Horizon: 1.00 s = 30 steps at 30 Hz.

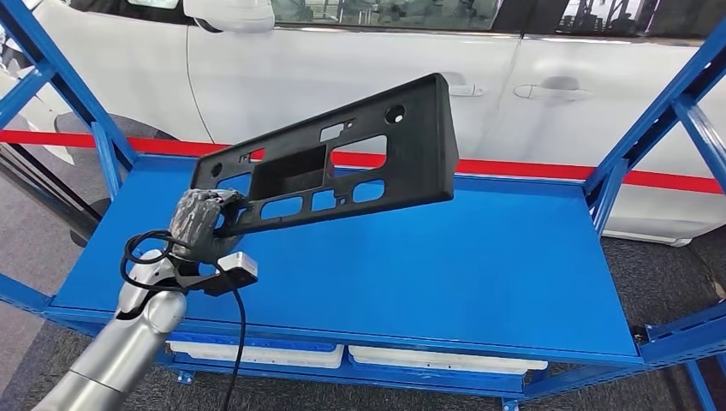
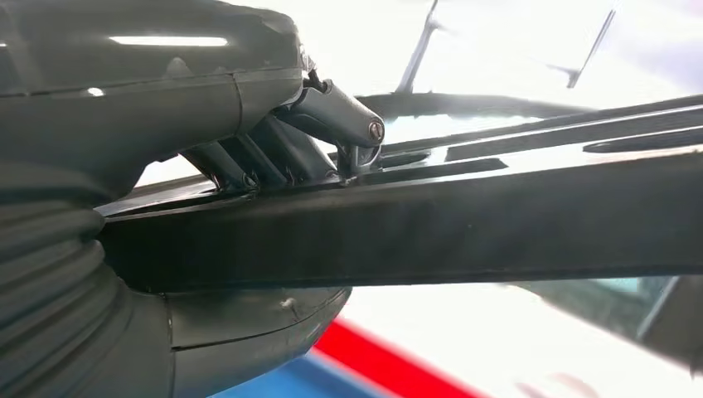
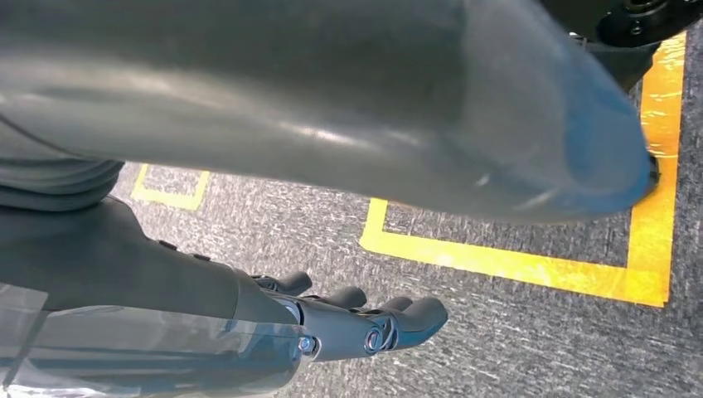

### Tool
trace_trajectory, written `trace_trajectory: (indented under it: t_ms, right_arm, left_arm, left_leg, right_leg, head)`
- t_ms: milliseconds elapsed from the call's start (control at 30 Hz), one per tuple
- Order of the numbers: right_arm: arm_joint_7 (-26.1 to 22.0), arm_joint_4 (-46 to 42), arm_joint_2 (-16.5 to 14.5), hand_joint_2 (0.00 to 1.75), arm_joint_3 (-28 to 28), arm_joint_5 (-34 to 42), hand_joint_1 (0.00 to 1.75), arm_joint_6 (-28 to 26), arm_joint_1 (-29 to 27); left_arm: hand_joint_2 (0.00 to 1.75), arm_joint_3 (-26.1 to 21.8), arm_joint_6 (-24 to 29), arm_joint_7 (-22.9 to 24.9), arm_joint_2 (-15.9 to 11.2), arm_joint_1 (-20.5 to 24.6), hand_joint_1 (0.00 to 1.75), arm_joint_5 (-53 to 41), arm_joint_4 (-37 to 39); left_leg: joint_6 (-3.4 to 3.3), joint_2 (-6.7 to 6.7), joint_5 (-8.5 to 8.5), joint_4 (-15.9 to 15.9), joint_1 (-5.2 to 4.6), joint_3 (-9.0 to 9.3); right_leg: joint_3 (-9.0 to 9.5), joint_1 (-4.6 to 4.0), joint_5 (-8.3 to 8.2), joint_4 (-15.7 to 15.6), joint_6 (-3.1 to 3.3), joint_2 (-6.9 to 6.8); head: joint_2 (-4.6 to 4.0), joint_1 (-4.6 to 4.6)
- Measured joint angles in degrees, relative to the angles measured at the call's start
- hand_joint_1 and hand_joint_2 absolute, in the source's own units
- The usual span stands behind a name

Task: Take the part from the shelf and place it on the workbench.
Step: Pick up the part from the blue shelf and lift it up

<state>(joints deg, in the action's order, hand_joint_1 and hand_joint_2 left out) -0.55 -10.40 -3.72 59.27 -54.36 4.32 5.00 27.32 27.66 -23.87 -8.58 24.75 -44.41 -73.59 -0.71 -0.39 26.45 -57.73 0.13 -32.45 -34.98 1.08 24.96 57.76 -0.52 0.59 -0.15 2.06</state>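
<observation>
Left hand: the left hand (image 1: 202, 224) is gripping the lower left end of the part, its fingers (image 2: 332, 116) reaching through onto the top face while the thumb is pressing from the other side.
Part: the black plastic part (image 1: 342, 158), a long panel with several cut-outs, is being held in the air above the blue shelf, tilting up toward the right and touching nothing but the hand.
Right hand: the right hand (image 3: 348, 323) is hanging beside the robot's body, holding nothing, its fingers lying loosely extended and apart over grey carpet (image 3: 497, 348) marked with yellow floor tape (image 3: 514, 265).
Shelf: the blue shelf (image 1: 479, 274) is lying flat below the part, framed by blue uprights (image 1: 668, 111).
Lower level: white trays (image 1: 428, 358) are sitting under the shelf's front edge.
Background: a white car (image 1: 342, 60) is standing behind the rack, with a red stripe (image 1: 668, 181) running along it.
</observation>
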Motion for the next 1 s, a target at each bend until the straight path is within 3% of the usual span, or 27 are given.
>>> trace_trajectory:
  t_ms: [100, 133, 200, 267, 300, 333, 367, 467, 533, 633, 700, 767, 800, 833, 867, 967, 1000]
  right_arm:
    - [0.0, 0.0, -0.1, 0.0, 0.1, 0.0, 0.0, -0.1, 0.0]
    - [0.0, 0.0, -0.1, 0.0, 0.1, 0.0, 0.0, -0.2, 0.0]
    - [0.0, 0.0, -0.1, 0.0, 0.1, 0.1, 0.0, -0.3, 0.1]
    - [0.0, 0.0, -0.1, 0.0, 0.1, 0.2, 0.0, -0.3, 0.0]
    - [0.0, 0.0, -0.1, 0.0, 0.1, 0.2, 0.0, -0.3, 0.0]
    - [0.0, 0.0, -0.1, 0.0, 0.1, 0.2, 0.0, -0.3, 0.0]
    - [0.0, 0.0, -0.1, 0.0, 0.1, 0.2, 0.0, -0.3, 0.0]
    - [0.0, 0.0, 0.0, 0.0, 0.1, 0.3, 0.0, -0.3, 0.1]
    - [0.0, 0.0, -0.1, 0.0, 0.2, 0.3, 0.0, -0.2, 0.2]
    - [0.0, 0.0, -0.1, 0.0, 0.3, 0.3, 0.0, -0.2, 0.2]
    - [0.1, 0.0, -0.1, 0.0, 0.4, 0.3, 0.0, -0.2, 0.2]
    - [0.1, 0.0, -0.1, 0.0, 0.5, 0.3, 0.0, -0.2, 0.2]
    - [0.1, 0.0, -0.1, 0.0, 0.6, 0.3, 0.0, -0.2, 0.2]
    - [0.1, 0.0, -0.1, 0.0, 0.6, 0.3, 0.0, -0.2, 0.2]
    - [0.2, 0.0, -0.1, 0.0, 0.7, 0.3, 0.0, -0.2, 0.2]
    - [0.2, 0.0, -0.2, 0.0, 0.7, 0.3, 0.0, -0.2, 0.3]
    - [0.3, 0.0, -0.3, 0.0, 0.7, 0.3, 0.0, -0.2, 0.3]
  left_arm:
    - [1.75, -0.4, 3.7, 1.7, -1.0, -1.1, 1.75, -6.6, -3.8]
    - [1.75, -0.4, 4.9, 2.6, -1.4, -1.3, 1.75, -9.4, -4.9]
    - [1.75, -0.4, 6.4, 4.7, -2.1, -1.5, 1.75, -14.9, -6.7]
    - [1.75, -0.4, 6.9, 6.7, -3.1, -1.6, 1.75, -19.4, -7.6]
    - [1.75, -0.3, 6.9, 7.6, -3.5, -1.7, 1.75, -21.2, -7.8]
    - [1.75, -0.2, 6.9, 8.3, -4.0, -1.7, 1.75, -22.7, -8.0]
    - [1.75, -0.1, 6.9, 9.0, -4.4, -1.7, 1.75, -24.1, -8.1]
    - [1.75, 0.2, 6.9, 10.4, -5.7, -1.5, 1.75, -26.7, -8.4]
    - [1.75, 0.5, 6.9, 11.3, -6.6, -1.1, 1.75, -27.6, -8.6]
    - [1.75, 1.2, 7.0, 12.1, -7.5, -0.8, 1.75, -27.9, -8.7]
    - [1.75, 1.6, 7.0, 12.3, -8.0, -0.7, 1.75, -27.7, -8.7]
    - [1.75, 1.9, 7.0, 12.5, -8.3, -0.6, 1.75, -27.4, -8.7]
    - [1.75, 2.1, 7.0, 12.6, -8.4, -0.6, 1.75, -27.3, -8.7]
    - [1.75, 2.3, 7.1, 12.6, -8.5, -0.5, 1.75, -27.1, -8.7]
    - [1.75, 2.5, 7.1, 12.7, -8.6, -0.5, 1.75, -26.9, -8.7]
    - [1.75, 3.0, 7.3, 12.7, -8.6, 0.0, 1.75, -26.1, -8.7]
    - [1.75, 3.0, 7.4, 12.7, -8.7, 0.3, 1.75, -26.0, -8.7]
  left_leg:
    - [-0.78, 0.11, -0.52, 0.4, 0.01, 0.12]
    - [-1.07, 0.21, -1.01, 1.0, 0.23, 0.31]
    - [-1.45, 0.51, -1.75, 1.8, 0.6, 0.48]
    - [-1.49, 0.69, -1.94, 1.8, 0.57, 0.12]
    - [-1.42, 0.74, -1.98, 1.5, 0.59, -0.15]
    - [-1.31, 0.78, -2.01, 1.2, 0.67, -0.49]
    - [-1.11, 0.78, -1.99, 0.8, 0.79, -0.84]
    - [0.14, 0.72, -1.56, -1.0, 1.05, -2.07]
    - [1.08, 0.64, -1.58, -1.8, 0.94, -2.72]
    - [2.09, 0.57, -1.36, -2.2, 1.17, -3.21]
    - [2.4, 0.59, 2.15, -5.8, 1.29, -4.52]
    - [2.46, 0.59, 7.27, -13.2, 1.26, -6.66]
    - [2.41, 0.59, 8.98, -16.3, 1.23, -7.3]
    - [2.22, 0.59, 9.65, -17.7, 1.16, -7.03]
    - [1.87, 0.59, 9.31, -16.7, 1.04, -5.58]
    - [0.14, 0.66, 6.15, -4.8, 0.18, 2.7]
    - [-0.23, 0.72, 5.49, -1.9, -0.14, 4.33]
  right_leg:
    - [0.15, 0.27, -0.25, -0.3, -0.65, -0.07]
    - [-0.05, 0.19, 0.4, 0.2, -0.76, -0.13]
    - [-1.78, 0.18, 3.86, 4.6, -0.76, -0.23]
    - [-4.65, 0.29, 7.91, 11.9, -0.86, -0.25]
    - [-5.51, 0.42, 8.79, 14.3, -1.01, -0.26]
    - [-5.5, 0.59, 8.68, 15.0, -1.17, -0.27]
    - [-4.53, 0.81, 7.64, 13.6, -1.34, -0.29]
    - [0.66, 1.24, 3.98, 4.4, -1.61, -0.14]
    - [1.16, 1.02, 3.66, 2.8, -0.96, 0.19]
    - [0.34, 0.83, 2.74, 3.0, 0.68, 0.2]
    - [-0.44, 0.81, 1.94, 2.9, 1.74, 0.08]
    - [-1.53, 0.45, 1.11, 2.9, 2.31, 0.01]
    - [-2.13, 0.19, 0.66, 2.9, 2.47, -0.01]
    - [-2.73, -0.07, 0.19, 2.9, 2.56, -0.02]
    - [-3.29, -0.31, -0.28, 2.9, 2.62, -0.01]
    - [-4.48, -0.82, -1.72, 2.9, 2.47, 0.0]
    - [-4.69, -0.84, -2.2, 2.8, 2.23, -0.02]
  head:
    - [0.0, 0.01]
    - [0.0, -0.01]
    - [0.0, -0.01]
    - [0.0, -0.01]
    - [0.0, -0.01]
    - [0.0, -0.01]
    - [0.0, -0.01]
    - [0.0, 0.0]
    - [0.0, 0.02]
    - [0.0, 0.02]
    - [0.0, 0.02]
    - [0.0, 0.02]
    - [0.0, 0.02]
    - [0.0, 0.03]
    - [0.0, 0.02]
    - [0.0, 0.01]
    - [0.0, 0.01]
